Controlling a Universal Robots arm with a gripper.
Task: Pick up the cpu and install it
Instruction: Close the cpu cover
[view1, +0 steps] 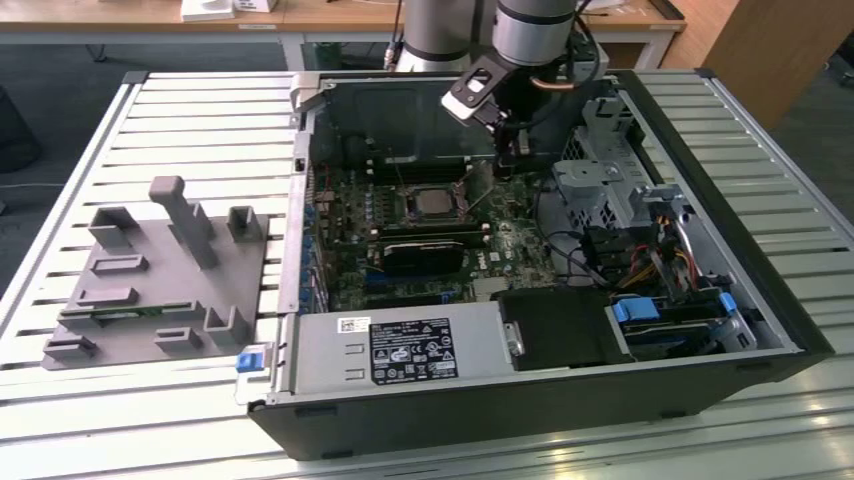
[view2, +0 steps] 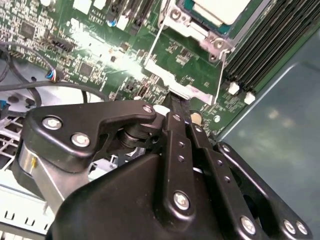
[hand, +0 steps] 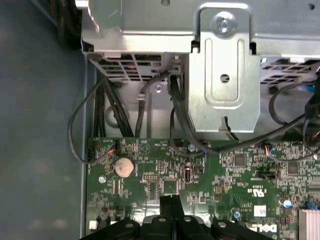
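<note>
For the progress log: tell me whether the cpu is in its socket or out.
In. The cpu lies flat inside the metal socket frame on the motherboard; the tool hangs beside it, not touching it.

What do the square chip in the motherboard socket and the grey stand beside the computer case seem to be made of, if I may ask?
The square silver-grey cpu looks metal-topped: its lid has a pale, dull sheen. The grey slotted stand looks like matte plastic, uniform and glare-free, though painted metal is possible.
</note>
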